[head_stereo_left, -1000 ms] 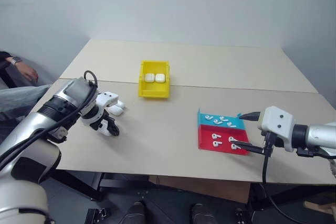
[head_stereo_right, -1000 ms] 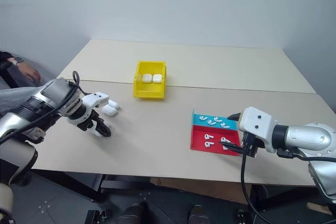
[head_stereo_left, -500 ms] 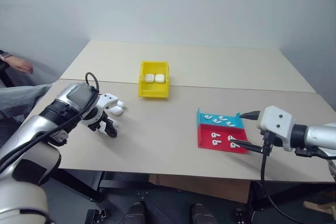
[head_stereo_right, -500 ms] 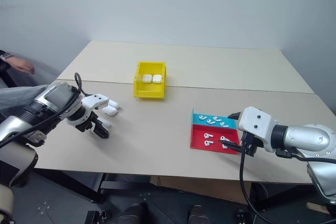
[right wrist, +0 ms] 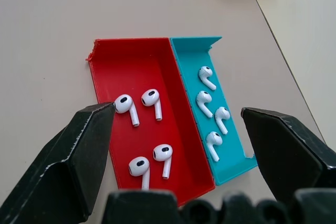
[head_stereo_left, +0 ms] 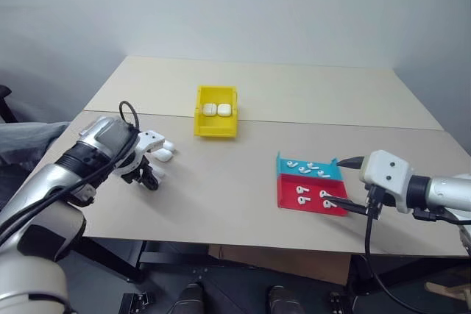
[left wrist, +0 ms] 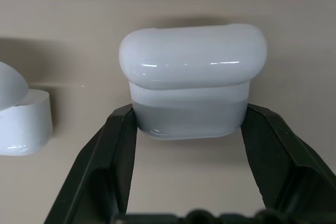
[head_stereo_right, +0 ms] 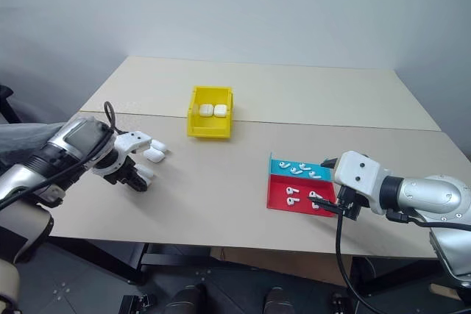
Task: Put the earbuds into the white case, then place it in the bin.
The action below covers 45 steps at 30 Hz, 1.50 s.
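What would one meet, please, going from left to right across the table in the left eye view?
Left gripper shut on a white case → one loose white case → yellow bin holding two cases → red-and-teal tray of earbuds → right gripper, jaws open.

A pale beige table (head_stereo_left: 221, 196) filled the middle of the frame, made of two tabletops pushed together, with a thin seam (head_stereo_left: 309, 124) running across it from left to right about halfway up. Near the lower right of the tabletop lay a flat tray (head_stereo_left: 291, 195) in two halves, a red half nearer the front edge and a teal half (right wrist: 231, 72) behind it, the two sitting side by side and touching. A plain grey-white wall (head_stereo_left: 243, 5) spanned the top of the frame, and at the far left edge a grey fabric-covered shape (head_stereo_left: 22, 141), possibly a person's leg, reached in beside the table.
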Available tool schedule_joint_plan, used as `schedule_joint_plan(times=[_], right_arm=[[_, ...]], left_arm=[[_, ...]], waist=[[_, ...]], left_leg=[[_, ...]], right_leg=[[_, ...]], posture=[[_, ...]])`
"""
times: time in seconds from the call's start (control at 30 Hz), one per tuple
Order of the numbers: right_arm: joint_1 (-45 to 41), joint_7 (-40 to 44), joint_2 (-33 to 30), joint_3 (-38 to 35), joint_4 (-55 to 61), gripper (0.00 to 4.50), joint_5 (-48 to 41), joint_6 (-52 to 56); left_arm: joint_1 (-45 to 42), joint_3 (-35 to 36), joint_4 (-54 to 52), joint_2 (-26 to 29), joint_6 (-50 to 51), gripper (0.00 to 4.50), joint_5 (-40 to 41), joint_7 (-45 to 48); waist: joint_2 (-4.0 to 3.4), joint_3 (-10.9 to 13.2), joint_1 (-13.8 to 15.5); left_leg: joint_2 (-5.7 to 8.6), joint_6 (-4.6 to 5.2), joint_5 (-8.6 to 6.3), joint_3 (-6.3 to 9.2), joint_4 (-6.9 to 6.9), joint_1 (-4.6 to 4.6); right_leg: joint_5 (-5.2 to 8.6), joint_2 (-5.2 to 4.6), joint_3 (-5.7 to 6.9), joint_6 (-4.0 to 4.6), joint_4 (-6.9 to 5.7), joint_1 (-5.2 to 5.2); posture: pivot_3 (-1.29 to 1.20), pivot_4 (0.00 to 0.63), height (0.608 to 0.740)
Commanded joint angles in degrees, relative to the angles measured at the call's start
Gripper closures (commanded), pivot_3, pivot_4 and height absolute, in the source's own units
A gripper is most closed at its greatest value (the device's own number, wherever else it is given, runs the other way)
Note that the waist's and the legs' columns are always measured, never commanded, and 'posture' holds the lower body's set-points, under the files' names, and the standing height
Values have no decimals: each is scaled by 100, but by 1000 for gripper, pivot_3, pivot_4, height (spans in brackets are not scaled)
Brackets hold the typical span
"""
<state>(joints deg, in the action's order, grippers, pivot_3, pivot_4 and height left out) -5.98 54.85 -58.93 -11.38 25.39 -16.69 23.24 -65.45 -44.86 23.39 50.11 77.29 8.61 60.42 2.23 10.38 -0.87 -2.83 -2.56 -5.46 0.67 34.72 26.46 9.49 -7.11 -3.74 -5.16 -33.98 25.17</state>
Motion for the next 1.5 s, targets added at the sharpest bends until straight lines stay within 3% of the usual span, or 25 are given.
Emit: schedule_joint_plan(times=[0.03,0.17,0.37,0.43,0.57,0.77,0.93,1.0,1.1,1.23,1.5], right_arm=[[-139,-1,-45,-94,94,0,15,-90],[-365,115,-175,-87,51,0,-38,21],[-969,779,-806,215,25,0,-386,709],[-1302,1132,-1088,516,-95,0,-308,680],[-1909,1721,-1501,1176,-326,0,-37,664],[-2822,2380,-1545,2202,-701,0,528,795],[-3425,2604,-1157,2874,-1070,0,1136,649],[-3604,2703,-992,3068,-1174,0,1301,650],[-3703,2828,-854,3217,-1313,550,1503,531],[-3695,3049,-793,3358,-1481,1910,1732,206],[-3742,3001,-368,3534,-1912,1910,2209,92]], left_arm=[[-86,437,-743,311,115,1777,39,18],[-23,1102,-1667,576,487,1777,399,41],[966,3486,-3459,-31,884,1777,1291,-417],[1793,4179,-4217,-473,314,1777,1424,-738],[3648,5224,-4976,-1784,-2564,1777,1388,-1271],[4713,5134,-4397,-2647,-5515,1777,1344,-892],[5045,5099,-3770,-2856,-6883,1777,1754,-1],[5188,5099,-3690,-2843,-7120,1777,1963,313],[5253,5029,-3514,-2828,-7492,1777,2053,611],[5367,5029,-3488,-2895,-7681,1777,2392,866],[5583,4861,-3501,-2875,-8057,1777,2324,955]], waist=[[4,2,1],[5,4,-5],[-1,4,-6],[-4,2,-21],[-6,1,-93],[-8,-1,-127],[-13,-5,-182],[-13,-5,-184],[-16,-6,-167],[-16,-6,-144],[-19,-8,-173]], left_leg=[[0,0,0,0,0,0],[-1,0,0,0,-1,4],[0,0,0,0,-4,-1],[0,0,0,1,-4,-3],[0,1,0,-6,-7,-12],[-1,0,0,-7,5,-14],[-1,0,0,-17,12,-13],[-1,0,0,-18,8,-12],[-2,0,0,-19,-2,-12],[-1,0,0,-19,-5,-12],[-2,0,0,-21,3,-16]], right_leg=[[0,0,0,0,0,0],[0,0,0,0,1,4],[0,-3,0,0,-1,1],[0,-4,2,1,-2,-1],[0,-5,-3,1,-4,-9],[-3,-3,-3,5,-3,-8],[-2,-9,-4,4,10,-13],[-2,-9,-5,4,4,-7],[-3,-9,-5,4,-8,-2],[-2,-9,-5,4,-7,-3],[-3,-9,-6,4,-11,-5]], posture=[[0,150,740],[0,150,740],[0,150,740],[0,150,740],[0,150,740],[0,150,740],[0,150,740],[0,150,740],[0,150,740],[0,150,740],[0,150,740]])
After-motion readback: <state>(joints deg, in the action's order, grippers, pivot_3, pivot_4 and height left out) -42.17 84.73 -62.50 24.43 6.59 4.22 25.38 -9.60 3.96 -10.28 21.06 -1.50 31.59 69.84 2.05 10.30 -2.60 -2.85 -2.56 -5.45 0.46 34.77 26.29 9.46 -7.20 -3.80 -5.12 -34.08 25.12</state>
